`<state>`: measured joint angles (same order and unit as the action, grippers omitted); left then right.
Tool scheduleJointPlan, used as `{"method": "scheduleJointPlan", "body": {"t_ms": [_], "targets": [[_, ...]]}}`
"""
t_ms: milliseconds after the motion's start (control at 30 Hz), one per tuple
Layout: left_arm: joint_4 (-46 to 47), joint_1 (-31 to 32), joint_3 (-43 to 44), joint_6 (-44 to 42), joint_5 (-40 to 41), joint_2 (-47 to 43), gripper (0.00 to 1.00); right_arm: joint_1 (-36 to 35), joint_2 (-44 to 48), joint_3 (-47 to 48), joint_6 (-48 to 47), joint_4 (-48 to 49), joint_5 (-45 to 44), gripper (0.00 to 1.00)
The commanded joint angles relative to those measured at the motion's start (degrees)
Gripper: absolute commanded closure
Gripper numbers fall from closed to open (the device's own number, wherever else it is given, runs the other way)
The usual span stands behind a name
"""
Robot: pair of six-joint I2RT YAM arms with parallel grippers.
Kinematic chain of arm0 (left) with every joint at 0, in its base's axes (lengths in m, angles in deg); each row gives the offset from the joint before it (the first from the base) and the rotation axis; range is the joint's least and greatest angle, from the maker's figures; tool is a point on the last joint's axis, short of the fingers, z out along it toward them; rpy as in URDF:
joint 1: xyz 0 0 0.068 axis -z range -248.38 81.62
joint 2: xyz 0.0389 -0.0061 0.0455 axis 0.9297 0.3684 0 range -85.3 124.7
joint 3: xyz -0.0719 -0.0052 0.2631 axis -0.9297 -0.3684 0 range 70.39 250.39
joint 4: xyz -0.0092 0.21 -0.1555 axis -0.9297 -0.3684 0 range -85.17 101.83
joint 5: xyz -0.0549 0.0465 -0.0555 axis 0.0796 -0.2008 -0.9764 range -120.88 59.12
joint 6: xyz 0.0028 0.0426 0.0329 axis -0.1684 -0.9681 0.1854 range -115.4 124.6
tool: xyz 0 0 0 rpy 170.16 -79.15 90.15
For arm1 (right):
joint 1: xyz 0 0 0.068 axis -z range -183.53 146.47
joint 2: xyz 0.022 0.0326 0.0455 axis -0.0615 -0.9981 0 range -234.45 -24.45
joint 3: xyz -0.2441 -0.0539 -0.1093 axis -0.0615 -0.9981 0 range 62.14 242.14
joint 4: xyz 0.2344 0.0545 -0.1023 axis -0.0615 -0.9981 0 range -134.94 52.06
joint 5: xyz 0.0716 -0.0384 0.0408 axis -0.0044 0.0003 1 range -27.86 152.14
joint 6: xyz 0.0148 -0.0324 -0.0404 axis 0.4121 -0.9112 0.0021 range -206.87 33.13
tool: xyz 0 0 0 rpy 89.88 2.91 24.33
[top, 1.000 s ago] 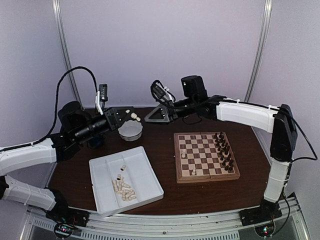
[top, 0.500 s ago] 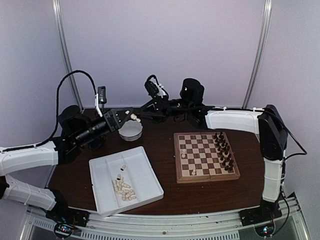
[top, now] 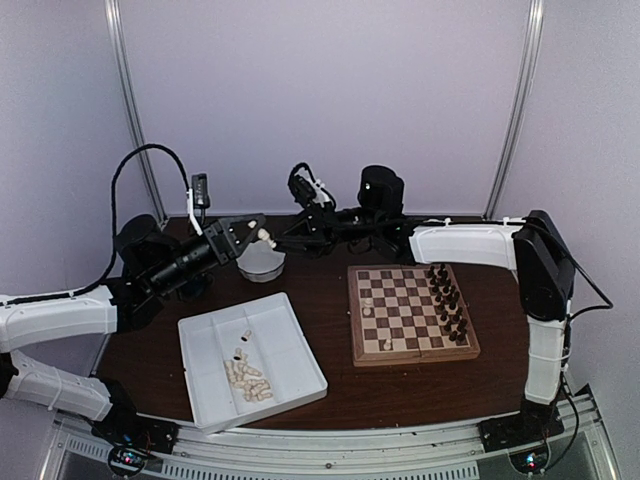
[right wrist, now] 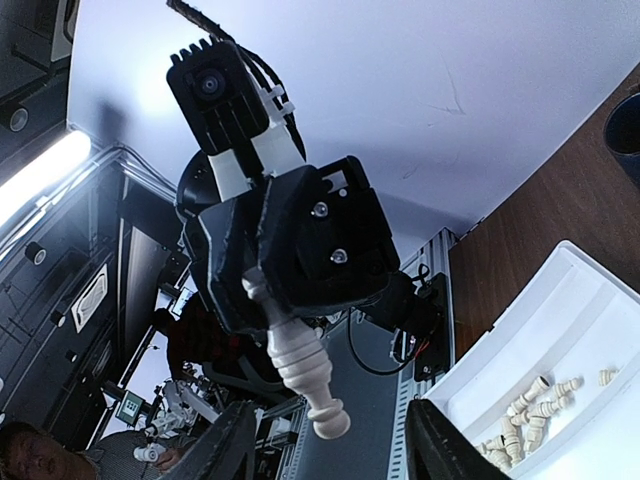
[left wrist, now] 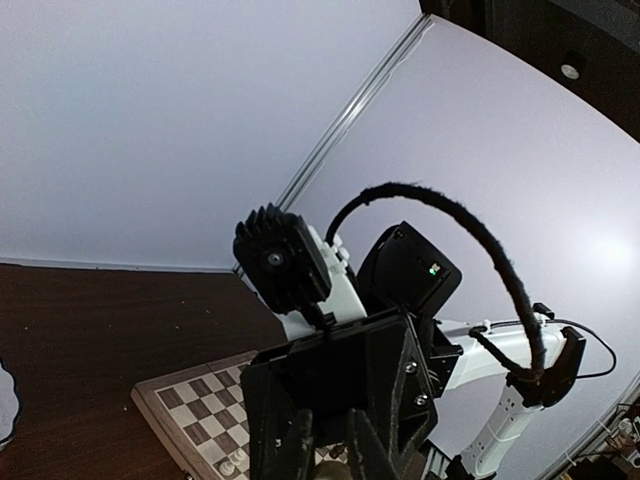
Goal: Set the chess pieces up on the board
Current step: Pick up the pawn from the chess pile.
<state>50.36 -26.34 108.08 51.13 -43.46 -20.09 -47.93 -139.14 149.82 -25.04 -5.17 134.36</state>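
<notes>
Right wrist view: the left gripper (right wrist: pixel 265 288) pinches one cream chess piece (right wrist: pixel 298 358) by its end and holds it in the air, left of the board (top: pixel 415 357). The right gripper (top: pixel 288 236) faces it with jaws spread, and its fingers (right wrist: pixel 232 445) are clear of the piece.

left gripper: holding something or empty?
Shut on a cream wooden chess piece: right wrist view shows the left gripper clamping one end, rest sticking out.

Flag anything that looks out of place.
One cream chess piece hangs in mid-air, pinched by the left gripper, facing the open right gripper. Other cream pieces lie heaped in the white tray, off the board.
</notes>
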Motion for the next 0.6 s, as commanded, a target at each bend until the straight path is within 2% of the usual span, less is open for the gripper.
{"method": "scheduleJointPlan", "body": {"t_ms": [0, 167, 467, 567], "targets": [[4.70, -0.40, -1.07, 0.75, 0.82, -1.10, 0.88, -0.63, 2.06, -0.48, -0.66, 0.15, -0.17, 0.47], [6.03, -0.38, -1.78, 1.14, 1.17, -0.91, 0.88, -1.12, 2.18, -0.66, 1.67, 3.29, 0.28, 0.52], [7.48, -0.38, -2.22, 1.28, 1.47, -0.68, 0.88, -1.87, 2.52, -0.90, 2.07, 3.88, 0.50, 0.56], [7.85, -0.38, -2.40, 1.28, 1.52, -0.47, 0.88, -1.97, 2.69, -1.11, 1.95, 3.90, 0.42, 0.62]]}}
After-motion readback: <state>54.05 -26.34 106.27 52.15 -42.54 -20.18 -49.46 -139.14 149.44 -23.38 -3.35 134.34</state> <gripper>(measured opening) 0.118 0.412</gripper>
